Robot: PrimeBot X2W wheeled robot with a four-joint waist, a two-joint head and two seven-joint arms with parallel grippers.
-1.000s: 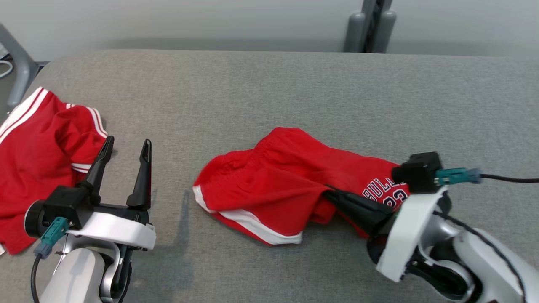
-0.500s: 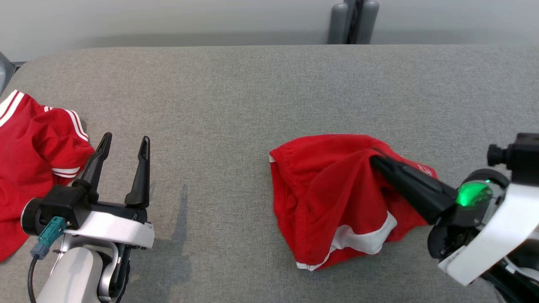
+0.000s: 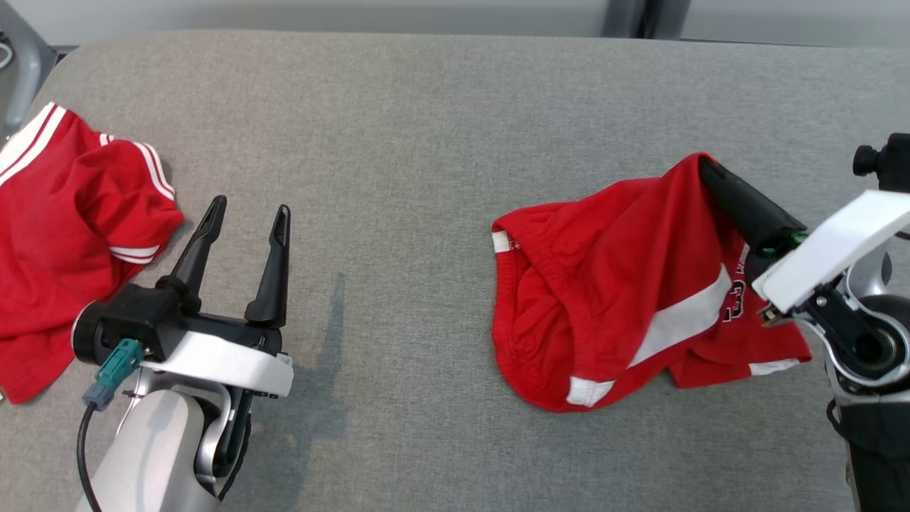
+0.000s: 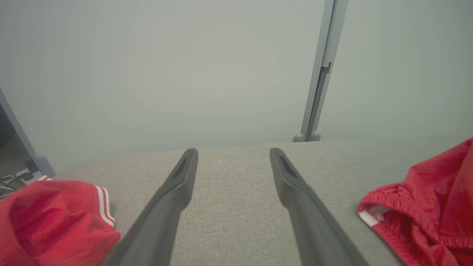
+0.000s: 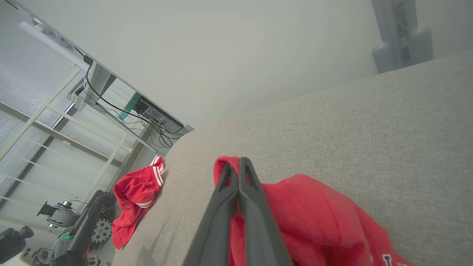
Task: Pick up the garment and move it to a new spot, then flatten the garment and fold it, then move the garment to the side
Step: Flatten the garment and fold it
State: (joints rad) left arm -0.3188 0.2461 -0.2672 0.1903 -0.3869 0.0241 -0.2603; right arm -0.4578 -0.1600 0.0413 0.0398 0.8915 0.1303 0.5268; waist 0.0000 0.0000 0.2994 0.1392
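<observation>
The right tool (image 3: 705,168) is clenched on a fold of the red garment (image 3: 604,284), holding that part raised while the rest lies bunched near the right edge of the surface (image 3: 398,128). The left tool (image 3: 250,208) hangs released, holding nothing, beside a 2nd red garment (image 3: 64,235) at the left edge.

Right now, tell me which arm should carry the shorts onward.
Right. The right arm has its jaws shut on the red shorts, lifting one edge; the left arm holds its jaws open, empty, apart from them.
</observation>
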